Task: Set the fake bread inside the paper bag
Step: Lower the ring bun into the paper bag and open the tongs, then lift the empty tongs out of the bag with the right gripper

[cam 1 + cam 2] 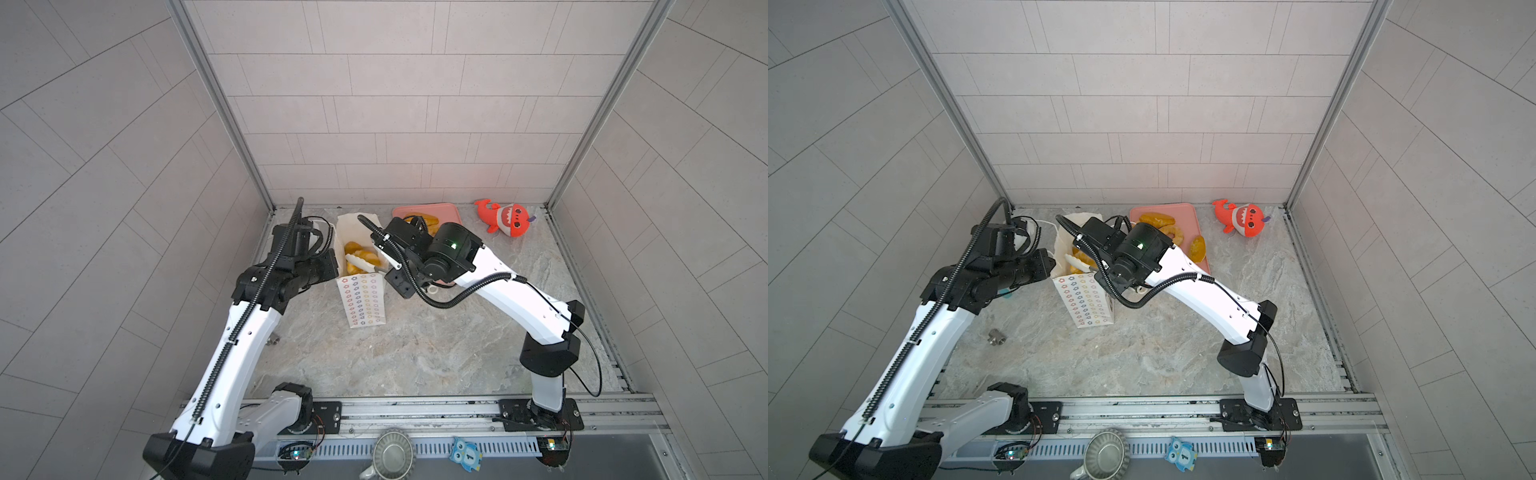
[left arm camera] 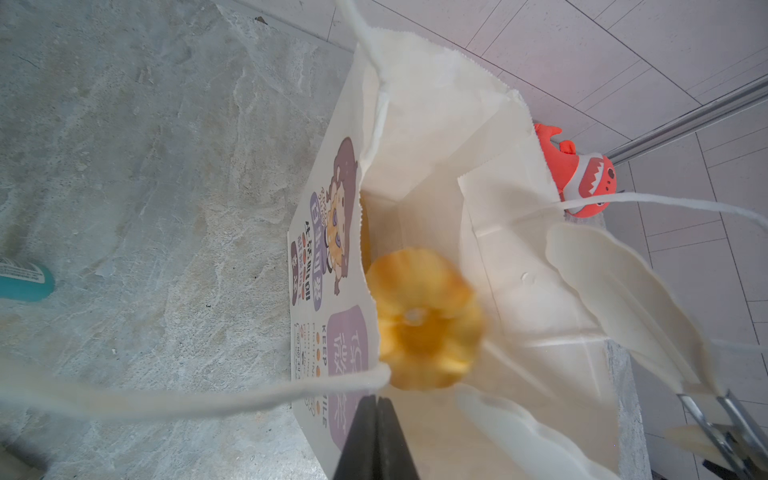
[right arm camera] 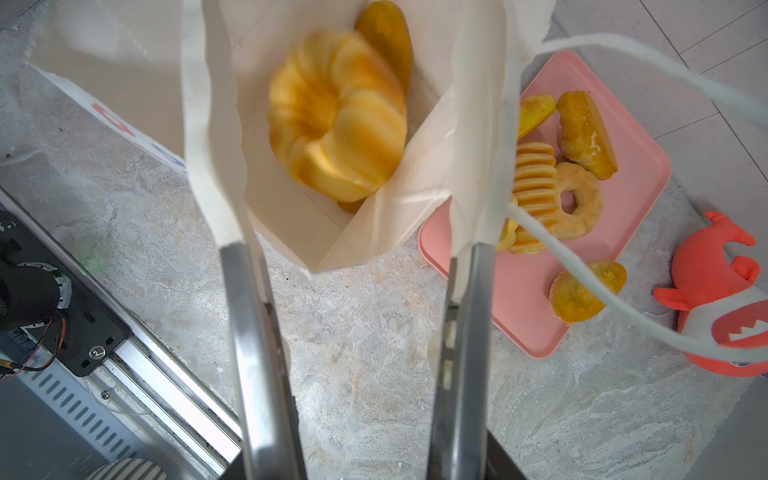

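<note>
The white paper bag [image 1: 360, 297] [image 1: 1086, 303] stands upright at the table's back, mouth open. My left gripper [image 2: 376, 399] [image 1: 334, 266] is shut on the bag's printed wall at its rim. My right gripper [image 3: 345, 124] [image 2: 507, 313] [image 1: 360, 262] hangs open over the mouth, its long white fingers [image 3: 208, 124] straddling it. Between them a blurred fluted piece of fake bread [image 3: 336, 116] [image 2: 428, 320] drops into the bag, touching neither finger, with a long loaf [image 3: 386, 37] beside it. Several more pastries [image 3: 534, 178] lie on the pink tray [image 3: 523, 299] [image 1: 1183, 216].
A red plush shark [image 1: 509, 220] [image 3: 715, 291] lies right of the tray by the back wall. A small metal fitting [image 1: 995, 336] and a teal object [image 2: 25, 282] lie left of the bag. The mounting rail [image 1: 415, 409] runs along the front edge.
</note>
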